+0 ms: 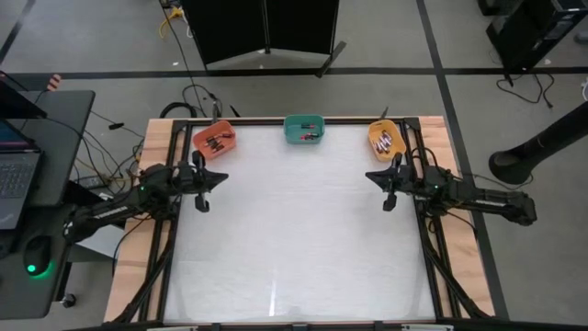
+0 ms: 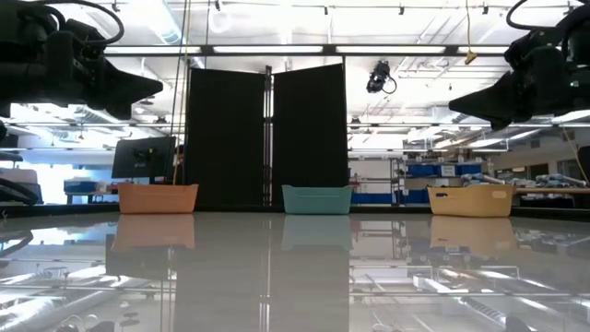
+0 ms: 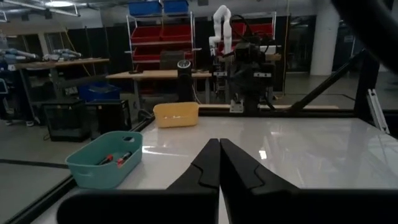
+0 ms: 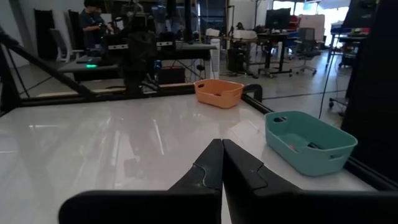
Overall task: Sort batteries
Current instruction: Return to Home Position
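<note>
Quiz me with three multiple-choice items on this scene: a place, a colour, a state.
1. Where do the batteries lie? A on the bare tabletop; B in the bins; C in a tool.
2. What colour is the middle bin? A teal; B orange; C yellow.
3. How are both tools? A open; B gripping a battery; C shut, empty.
B: the high view shows them only inside bins.
A: the teal bin sits between the orange bin and the yellow bin.
C: the left tool and the right tool each show fingers pressed together, nothing between.
</note>
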Robot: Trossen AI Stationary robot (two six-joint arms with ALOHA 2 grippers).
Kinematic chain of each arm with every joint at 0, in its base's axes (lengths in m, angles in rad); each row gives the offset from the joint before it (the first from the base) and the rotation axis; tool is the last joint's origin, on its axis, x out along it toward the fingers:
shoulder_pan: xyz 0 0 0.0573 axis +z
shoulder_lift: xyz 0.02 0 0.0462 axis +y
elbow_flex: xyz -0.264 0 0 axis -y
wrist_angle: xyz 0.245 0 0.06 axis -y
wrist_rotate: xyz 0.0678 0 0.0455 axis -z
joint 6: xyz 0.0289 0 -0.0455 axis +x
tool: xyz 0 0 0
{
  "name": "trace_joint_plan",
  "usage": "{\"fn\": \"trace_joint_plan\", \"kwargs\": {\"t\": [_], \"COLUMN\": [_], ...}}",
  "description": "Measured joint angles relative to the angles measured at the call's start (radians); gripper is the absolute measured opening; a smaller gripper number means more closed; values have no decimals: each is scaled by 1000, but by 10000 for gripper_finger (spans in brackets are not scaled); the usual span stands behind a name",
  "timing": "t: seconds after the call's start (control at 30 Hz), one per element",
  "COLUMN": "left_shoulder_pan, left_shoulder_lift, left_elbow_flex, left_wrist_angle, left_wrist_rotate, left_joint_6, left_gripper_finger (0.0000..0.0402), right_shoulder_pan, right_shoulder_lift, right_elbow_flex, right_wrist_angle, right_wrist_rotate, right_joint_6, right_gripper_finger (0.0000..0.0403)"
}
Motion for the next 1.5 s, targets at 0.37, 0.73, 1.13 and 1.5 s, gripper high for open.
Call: {"fn": "trace_joint_plan", "kwargs": {"t": [0.37, 0.73, 1.13, 1.5], "left_shoulder_pan": [0, 1, 2, 2], "left_shoulder_lift": [0, 1, 0, 7], "left_elbow_flex": [0, 0, 0, 0], "left_wrist_angle": [-5, 48, -23, -65], "left_wrist_rotate": [0, -50, -90, -124], "left_joint_6": [1, 18, 28, 23], "left_gripper_finger": [10, 10, 10, 10], "right_shoulder_pan": [-17, -8, -20, -35], "right_shoulder_lift": [58, 58, 26, 28], "right_elbow_flex": [0, 6, 8, 8], "right_wrist_angle": [0, -17, -20, -19], "right_wrist_rotate": [-1, -4, 11, 12], "right_joint_6": [34, 32, -2, 30], "right_gripper_finger": [22, 7, 7, 40]}}
